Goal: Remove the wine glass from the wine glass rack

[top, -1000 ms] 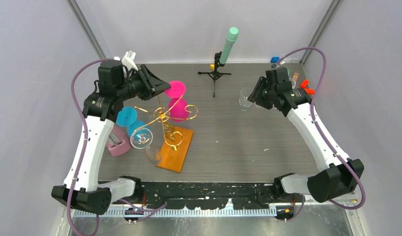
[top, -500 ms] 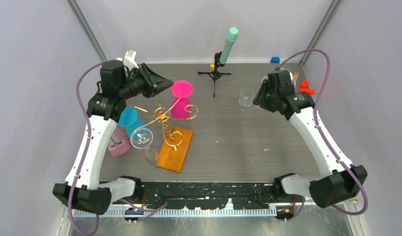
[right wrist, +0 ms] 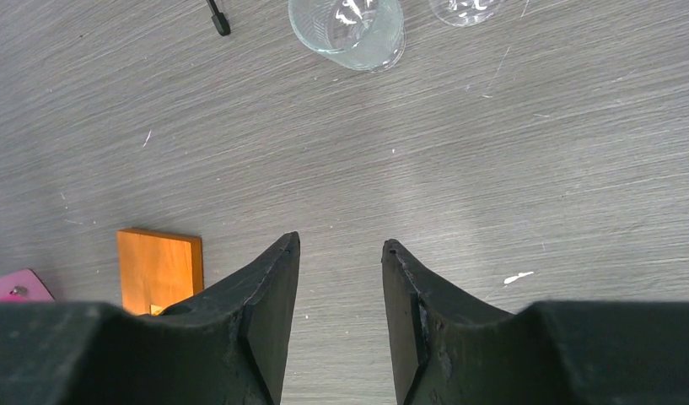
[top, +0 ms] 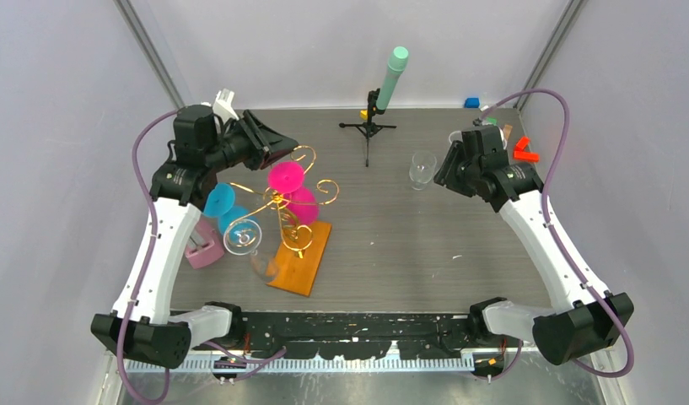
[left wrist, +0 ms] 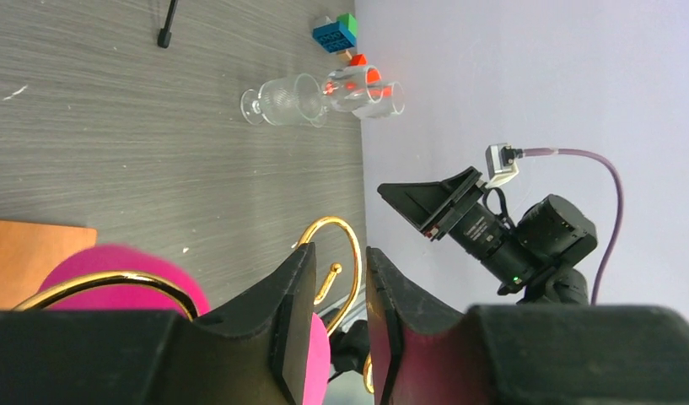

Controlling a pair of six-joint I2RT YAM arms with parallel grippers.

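We judge the task to be partway through. The rack (top: 303,261) stands on the left half of the desk (top: 408,245), and glasses hang from its gold curls: a pink glass (top: 287,178) at the top, a blue glass (top: 216,201) on the left side and a hanging clear glass (top: 242,237) at the front.

The left pincer (top: 282,152) is at the rack's far upper side, right against the pink glass. In the left wrist view its jaws stand only narrowly apart, with a gold curl and some pink showing in the gap. We cannot tell whether they are clenched on the glass or merely around it.

The right pincer (right wrist: 340,245) is released and holds nothing. It hangs over bare desk near a standing glass (top: 422,170), which is well apart from the rack.

What is left, as we see it, is to lift the pink glass clear of its curl and set it down.
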